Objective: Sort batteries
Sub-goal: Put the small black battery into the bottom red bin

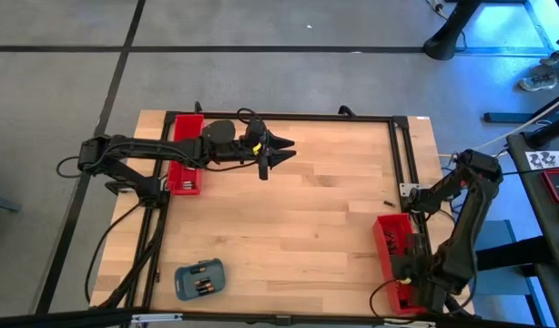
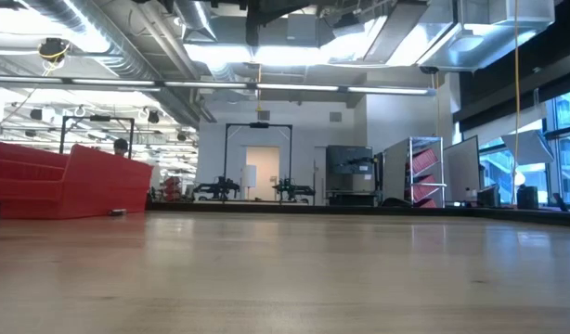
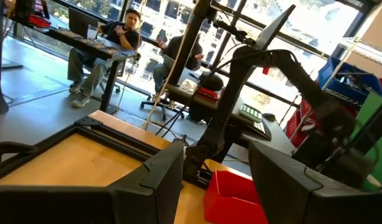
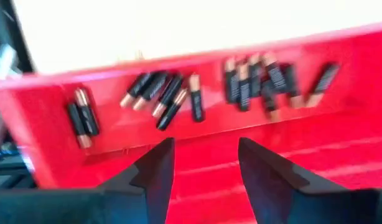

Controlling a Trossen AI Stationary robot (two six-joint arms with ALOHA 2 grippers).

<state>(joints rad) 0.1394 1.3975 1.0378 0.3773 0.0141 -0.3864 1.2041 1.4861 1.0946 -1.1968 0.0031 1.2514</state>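
We see the left arm [image 1: 134,155] stretched out flat above the surface [image 1: 289,219], going past the red tray [image 1: 184,153] at the far left edge. Its left claw [image 1: 278,150] sits up in the air, just past that tray, toward the middle of the surface. The two dark fingers [image 3: 147,180] stand apart with a clear gap, and nothing is between them. They touch nothing.

The right arm [image 1: 466,214] is bent over at the near right corner of the surface. It reaches down over the other red tray [image 1: 395,248] there. The right claw [image 4: 203,168] hangs just above this tray, pointing down into it. Its fingers [image 4: 150,171] are apart and we see only red tray between them. It holds nothing.

The batteries [image 4: 172,93] lie in the red tray under the right claw. They are small dark sticks with coppery ends, in loose bunches along one groove. A few more batteries [image 1: 203,285] lie in the small blue-grey tray [image 1: 199,279], which sits near the front left of the surface, well apart from both claws.

From the wrist of the left arm we also see people [image 3: 119,31] sitting at desks in the room past the surface.
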